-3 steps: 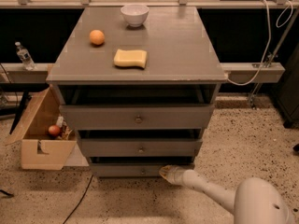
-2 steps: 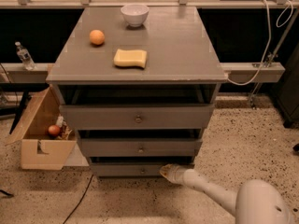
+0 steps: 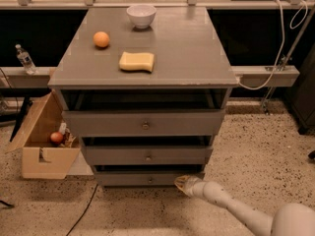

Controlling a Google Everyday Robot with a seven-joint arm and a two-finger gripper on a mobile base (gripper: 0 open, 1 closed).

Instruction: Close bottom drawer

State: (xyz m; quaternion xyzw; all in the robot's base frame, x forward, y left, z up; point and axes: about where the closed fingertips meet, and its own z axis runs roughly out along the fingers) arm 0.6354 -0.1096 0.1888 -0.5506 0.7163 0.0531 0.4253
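The grey cabinet (image 3: 147, 77) has three drawers, all pulled out a little. The bottom drawer (image 3: 133, 179) is lowest, with a thin grey front, a small round knob (image 3: 149, 179) and a dark gap above it. My gripper (image 3: 181, 183) sits at the end of the white arm (image 3: 231, 208) coming from the lower right. It is moving in front of the right end of the bottom drawer's front, near the floor.
An orange (image 3: 101, 39), a yellow sponge (image 3: 137, 61) and a white bowl (image 3: 141, 15) lie on the cabinet top. An open cardboard box (image 3: 42, 141) stands on the floor to the left. A black cable (image 3: 83, 210) runs across the floor. A water bottle (image 3: 23, 59) stands on the left ledge.
The gripper has moved a little at the right end of the bottom drawer's front. No clear movement of the drawer shows.
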